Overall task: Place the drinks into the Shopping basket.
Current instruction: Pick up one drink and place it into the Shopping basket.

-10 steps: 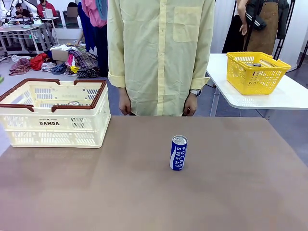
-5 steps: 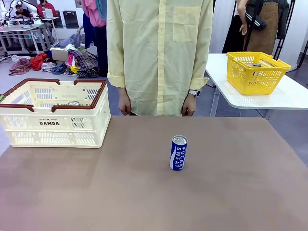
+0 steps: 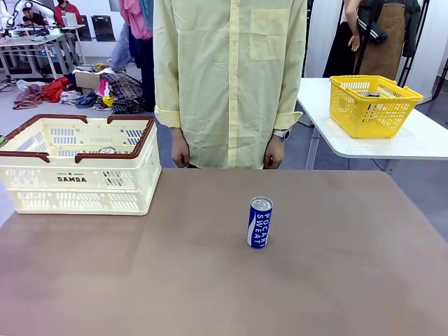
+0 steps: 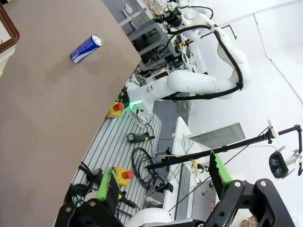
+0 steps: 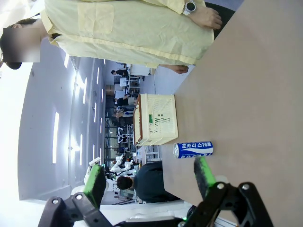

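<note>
A blue Pocari Sweat can (image 3: 259, 222) stands upright near the middle of the brown table. The cream Shopping basket (image 3: 77, 183) with its dark brown rim sits at the table's far left, and the silver top of another can (image 3: 107, 150) shows inside it. In the left wrist view my left gripper (image 4: 163, 179) is open with nothing between its green pads, far from the blue can (image 4: 86, 48). My right gripper (image 5: 150, 178) is open and empty too, off the table's edge, with the can (image 5: 193, 149) and the basket (image 5: 156, 118) beyond it.
A person in a pale yellow shirt (image 3: 231, 77) stands at the table's far edge with both hands hanging down. A yellow mesh basket (image 3: 373, 105) rests on a white side table at the right. The right arm (image 4: 189, 85) shows beyond the table edge in the left wrist view.
The person has shifted slightly to the left. The can and the basket have not moved.
</note>
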Robot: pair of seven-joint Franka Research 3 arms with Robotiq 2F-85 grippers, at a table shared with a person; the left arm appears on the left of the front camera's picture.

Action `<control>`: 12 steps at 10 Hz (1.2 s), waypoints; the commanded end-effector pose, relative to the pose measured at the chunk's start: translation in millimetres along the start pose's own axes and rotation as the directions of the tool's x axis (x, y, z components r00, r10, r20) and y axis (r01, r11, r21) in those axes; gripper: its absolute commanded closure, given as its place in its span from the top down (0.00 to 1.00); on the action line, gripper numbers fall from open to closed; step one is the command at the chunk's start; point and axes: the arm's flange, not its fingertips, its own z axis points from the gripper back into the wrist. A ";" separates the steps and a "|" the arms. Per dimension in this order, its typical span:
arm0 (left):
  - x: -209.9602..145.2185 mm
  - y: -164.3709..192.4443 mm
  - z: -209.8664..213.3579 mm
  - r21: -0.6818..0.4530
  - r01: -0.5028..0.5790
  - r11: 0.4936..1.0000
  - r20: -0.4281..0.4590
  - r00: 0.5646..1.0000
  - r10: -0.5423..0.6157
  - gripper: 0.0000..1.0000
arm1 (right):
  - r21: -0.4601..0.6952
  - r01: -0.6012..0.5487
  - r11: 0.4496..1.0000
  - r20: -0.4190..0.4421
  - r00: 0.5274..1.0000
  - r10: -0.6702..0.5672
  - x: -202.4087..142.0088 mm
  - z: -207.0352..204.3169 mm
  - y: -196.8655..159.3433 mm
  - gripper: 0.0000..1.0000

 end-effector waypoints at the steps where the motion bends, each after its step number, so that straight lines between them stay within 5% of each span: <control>1: 0.5 -2.1 1.6 0.005 -0.001 1.000 -0.007 1.000 0.001 1.00 | 0.020 -0.019 1.000 0.013 1.000 0.018 3.5 -0.7 2.6 1.00; 10: 0.0 0.0 0.0 0.000 0.000 1.000 0.000 1.000 0.000 1.00 | 0.020 -0.019 1.000 0.013 1.000 0.018 3.5 -0.7 2.6 1.00; 12: 78.0 -84.6 -109.9 0.189 -0.109 0.976 -0.091 0.988 0.128 1.00 | 0.020 -0.019 1.000 0.013 1.000 0.018 3.5 -0.7 2.6 1.00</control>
